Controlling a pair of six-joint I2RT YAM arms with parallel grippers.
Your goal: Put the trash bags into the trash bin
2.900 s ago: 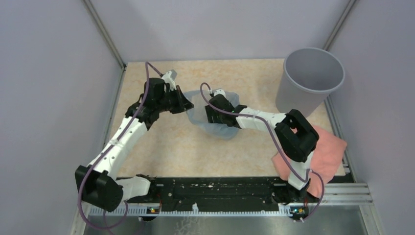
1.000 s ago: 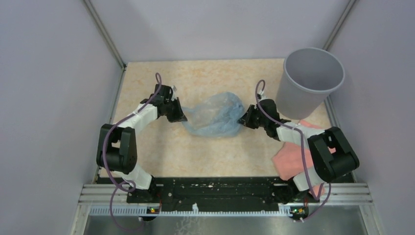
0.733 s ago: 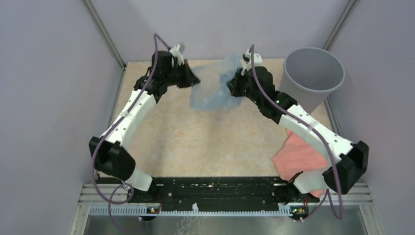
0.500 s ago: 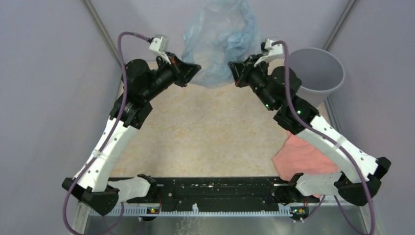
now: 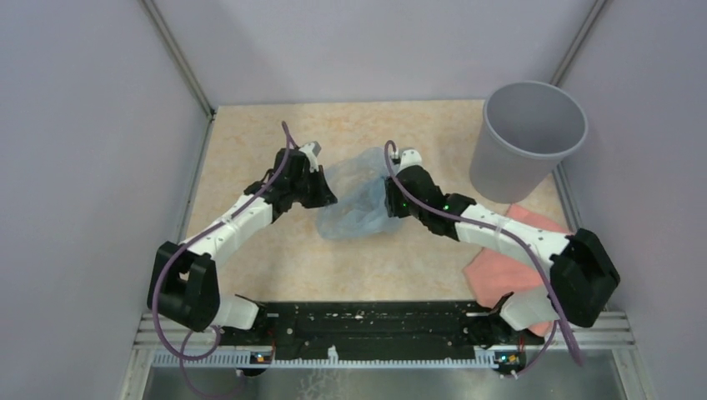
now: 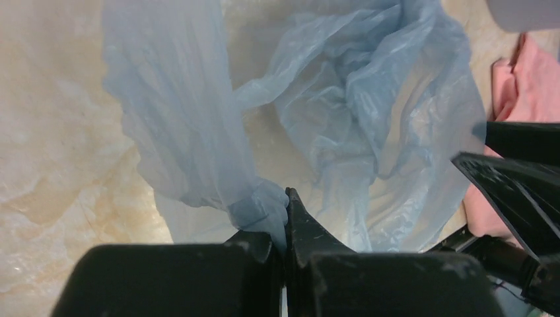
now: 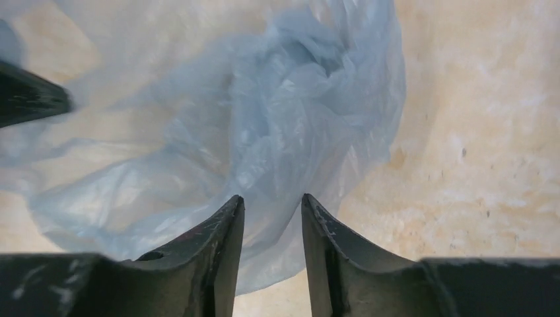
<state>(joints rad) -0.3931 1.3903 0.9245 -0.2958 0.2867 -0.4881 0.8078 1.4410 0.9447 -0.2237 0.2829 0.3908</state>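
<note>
The trash bag [image 5: 354,204], thin pale blue film, lies crumpled on the table between both arms. My left gripper [image 5: 323,194] is at its left edge and shut on a bunched fold of the bag [image 6: 264,205], with the jaws pressed together. My right gripper [image 5: 390,200] is at the bag's right edge. Its fingers [image 7: 224,231] stand apart, and the bag [image 7: 264,119] spreads in front of and under the gap without being pinched. The grey trash bin [image 5: 529,142] stands upright at the back right, apart from the bag and both grippers.
A salmon-pink cloth [image 5: 513,254] lies at the right under the right arm, just in front of the bin. The enclosure walls stand close on the left, back and right. The beige tabletop [image 5: 367,267] runs to the arms' mounting rail [image 5: 367,321].
Half a second ago both grippers held the bag high near the back wall. It now lies on the table, and the right gripper's jaws have parted from it.
</note>
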